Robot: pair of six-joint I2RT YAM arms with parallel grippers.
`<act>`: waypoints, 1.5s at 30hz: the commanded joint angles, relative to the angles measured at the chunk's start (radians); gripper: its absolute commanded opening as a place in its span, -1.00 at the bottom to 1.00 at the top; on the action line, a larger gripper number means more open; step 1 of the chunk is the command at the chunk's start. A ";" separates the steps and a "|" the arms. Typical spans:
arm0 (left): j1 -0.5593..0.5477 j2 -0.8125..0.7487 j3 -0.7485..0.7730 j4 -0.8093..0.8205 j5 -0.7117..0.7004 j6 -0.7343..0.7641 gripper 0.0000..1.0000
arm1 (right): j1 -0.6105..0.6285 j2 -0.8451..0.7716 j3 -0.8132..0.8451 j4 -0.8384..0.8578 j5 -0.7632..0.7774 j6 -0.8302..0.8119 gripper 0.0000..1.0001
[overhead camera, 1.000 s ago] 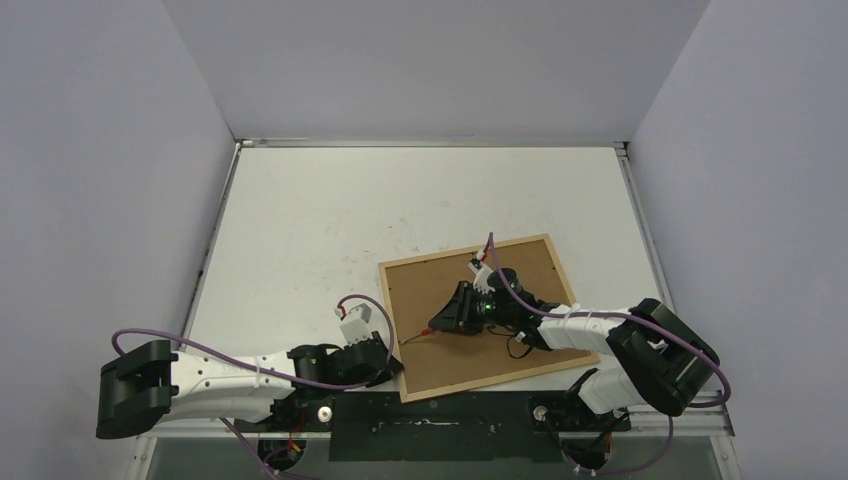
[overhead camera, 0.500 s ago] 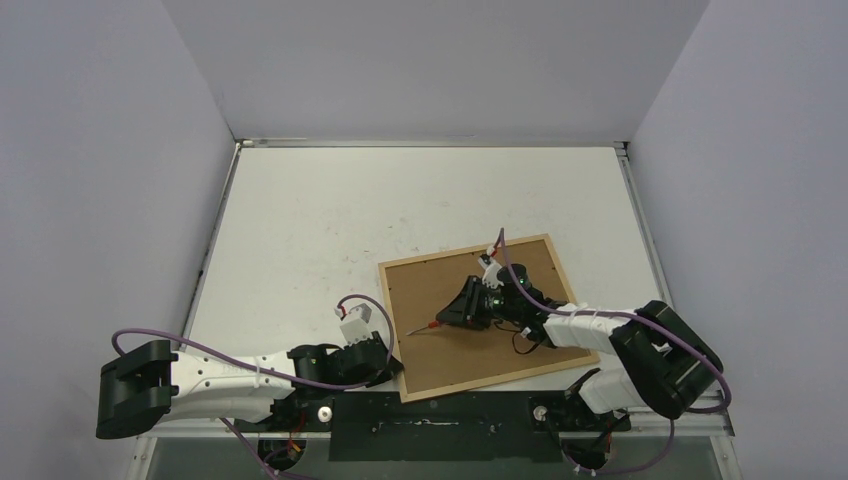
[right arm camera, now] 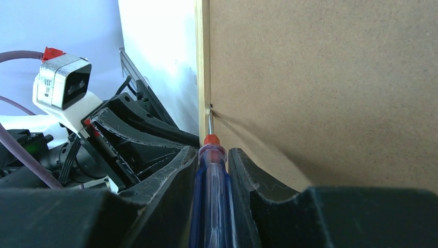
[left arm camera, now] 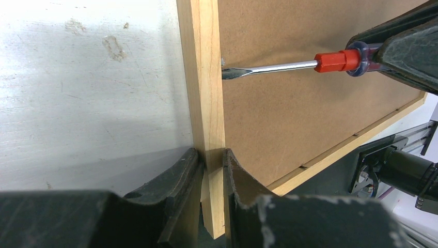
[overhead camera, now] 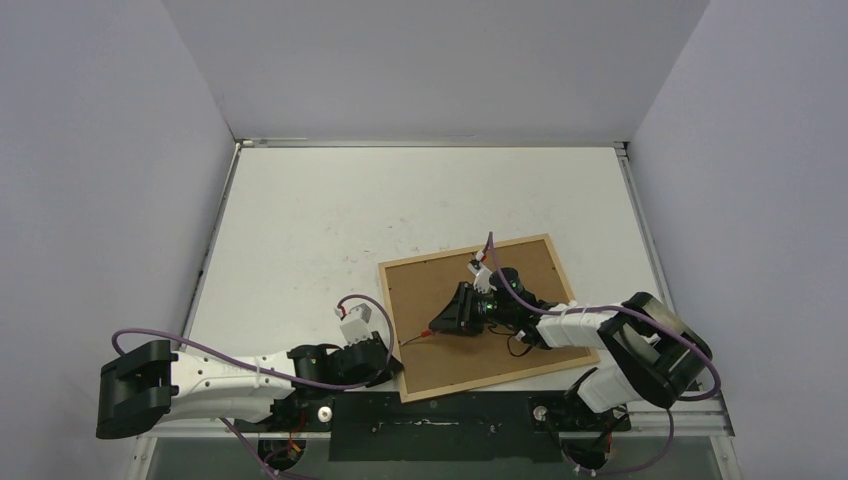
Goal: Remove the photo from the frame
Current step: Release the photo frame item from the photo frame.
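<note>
Two claws, both mine. Left claw [left arm camera: 210, 161] was narrow, clamped across the near-left rail of the one frame [left arm camera: 204, 77]. One finger was on the outer side by the table [left arm camera: 88, 93], the other inside against the one brown backing panel [left arm camera: 310, 124]. Right claw [right arm camera: 213, 155] was pinched on one screwdriver [right arm camera: 210, 201] with a blue handle and red collar. Its flat tip sat at the seam where the backing met that same rail, maybe on a small tab, too small to tell. The frame lay back-up and skewed on the near right part of the white table.
</note>
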 commanded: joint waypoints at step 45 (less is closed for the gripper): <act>-0.002 0.051 -0.050 -0.220 0.001 0.045 -1.00 | 0.162 -0.043 0.128 -0.276 0.232 -0.150 -1.00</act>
